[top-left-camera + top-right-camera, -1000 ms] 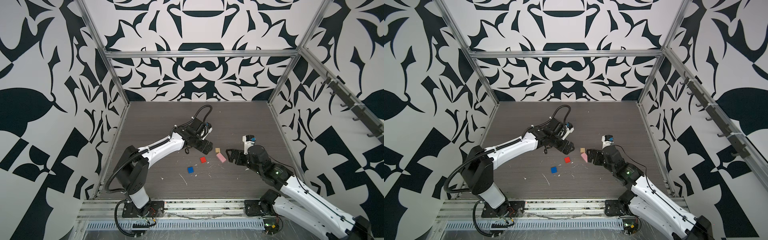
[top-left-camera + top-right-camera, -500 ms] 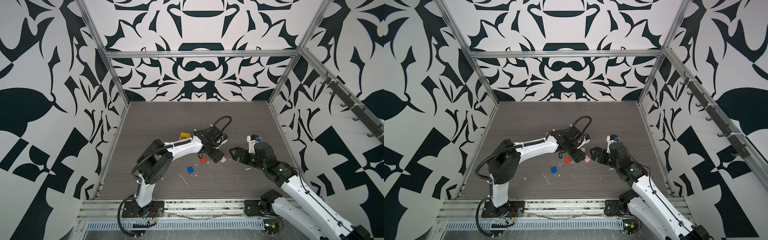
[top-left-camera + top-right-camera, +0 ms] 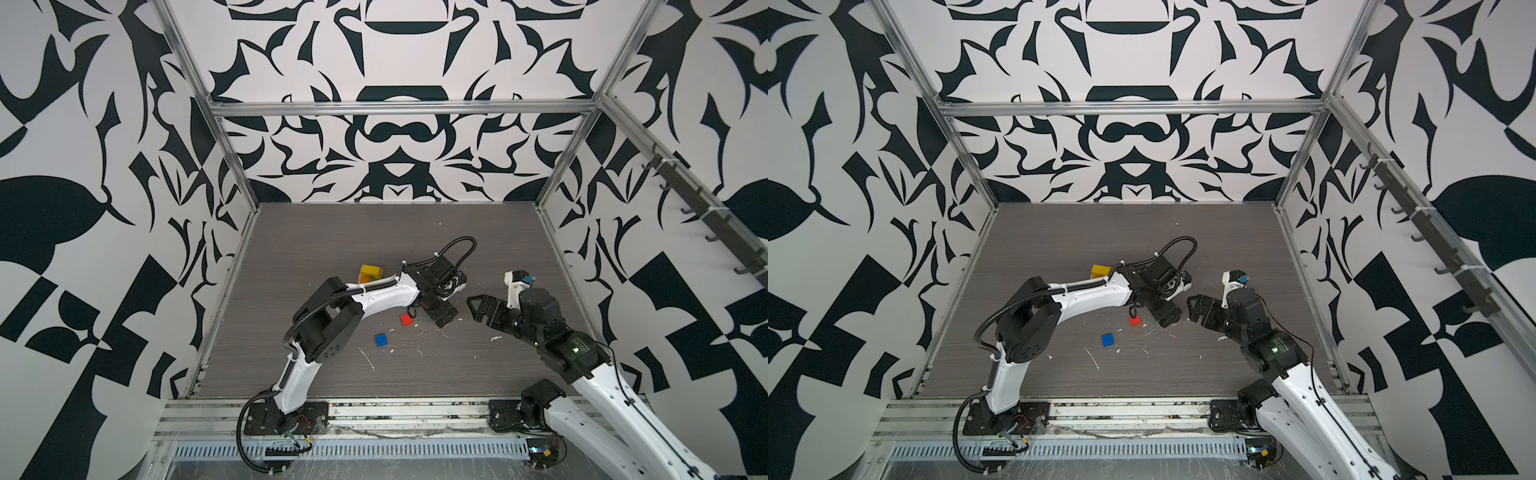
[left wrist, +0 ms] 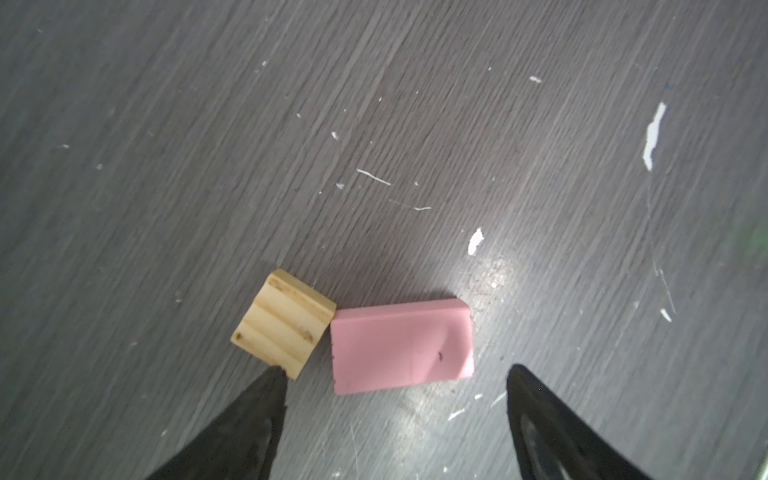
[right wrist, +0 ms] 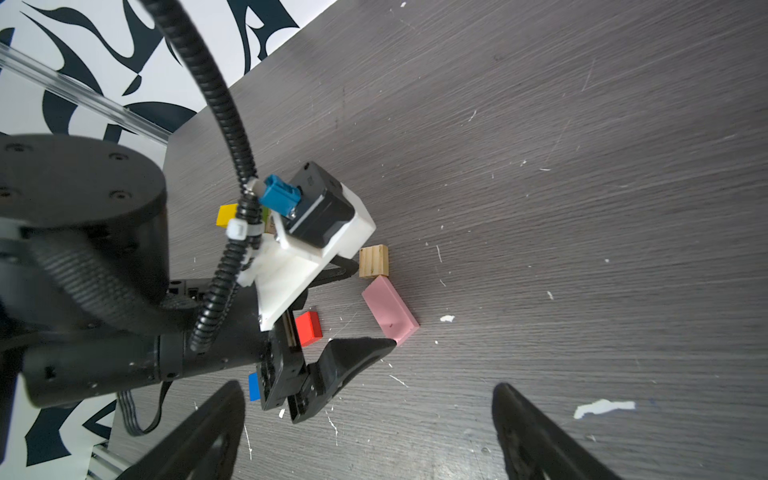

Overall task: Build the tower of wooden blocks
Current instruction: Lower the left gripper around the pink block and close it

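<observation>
I see smooth pink plank [image 4: 402,347], grainy tan cube [image 4: 284,323] just beside, lower centre | left gripper [image 4: 395,372] angled down, spread astride it | right gripper [image 5: 368,387] spread wide, empty

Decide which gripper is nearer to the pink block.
Left. The left gripper has its open fingertips flanking the pink block; the right gripper hovers open, farther back, clear of it.

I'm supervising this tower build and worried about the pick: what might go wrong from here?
1. One fingertip of the open left pincer sits at the corner of the tan cube; closing on the pink block may shove that cube.
2. The open right pincer hangs close by; the arms might collide.
</observation>
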Controlling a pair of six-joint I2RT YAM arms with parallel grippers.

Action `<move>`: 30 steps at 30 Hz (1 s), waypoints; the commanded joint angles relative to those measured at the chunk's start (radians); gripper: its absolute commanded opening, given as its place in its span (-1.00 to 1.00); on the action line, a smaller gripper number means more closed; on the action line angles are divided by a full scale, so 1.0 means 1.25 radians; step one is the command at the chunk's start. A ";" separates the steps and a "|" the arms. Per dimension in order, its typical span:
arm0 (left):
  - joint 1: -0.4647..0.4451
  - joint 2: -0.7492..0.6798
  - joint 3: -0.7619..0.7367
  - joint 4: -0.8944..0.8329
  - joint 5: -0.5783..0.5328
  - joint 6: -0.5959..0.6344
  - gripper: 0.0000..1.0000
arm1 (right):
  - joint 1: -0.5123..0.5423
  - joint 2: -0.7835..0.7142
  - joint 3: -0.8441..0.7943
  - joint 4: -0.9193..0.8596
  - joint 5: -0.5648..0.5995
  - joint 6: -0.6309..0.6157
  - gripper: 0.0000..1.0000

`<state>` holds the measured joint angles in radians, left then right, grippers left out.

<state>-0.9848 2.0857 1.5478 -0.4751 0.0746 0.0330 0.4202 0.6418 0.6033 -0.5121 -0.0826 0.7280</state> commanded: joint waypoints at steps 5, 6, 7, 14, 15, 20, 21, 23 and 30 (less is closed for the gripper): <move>-0.010 0.025 0.026 -0.013 0.016 -0.003 0.71 | -0.003 -0.005 0.021 -0.005 0.033 0.000 0.92; -0.010 0.028 0.026 -0.014 0.017 -0.005 0.72 | -0.003 -0.006 0.019 -0.005 0.036 -0.001 0.92; -0.010 0.031 0.028 -0.014 0.019 -0.004 0.65 | -0.004 -0.006 0.018 -0.006 0.037 -0.002 0.92; -0.010 0.053 0.042 -0.025 0.014 -0.009 0.57 | -0.003 -0.009 0.013 -0.006 0.037 -0.002 0.91; -0.010 0.054 0.043 -0.024 0.012 -0.009 0.57 | -0.003 -0.011 0.012 -0.005 0.038 -0.002 0.91; -0.010 0.062 0.046 -0.025 0.003 -0.007 0.57 | -0.002 -0.014 0.009 -0.006 0.039 -0.001 0.91; -0.010 0.064 0.046 -0.025 0.001 -0.006 0.57 | -0.003 -0.013 0.008 -0.006 0.039 0.000 0.90; -0.010 0.066 0.047 -0.026 -0.001 -0.006 0.57 | -0.003 -0.013 0.008 -0.005 0.039 -0.001 0.90; -0.013 0.072 0.048 -0.028 -0.032 -0.009 0.47 | -0.003 -0.014 0.006 -0.002 0.038 0.001 0.90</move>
<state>-0.9943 2.1544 1.5837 -0.4847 0.0559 0.0231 0.4202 0.6338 0.6029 -0.5209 -0.0544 0.7296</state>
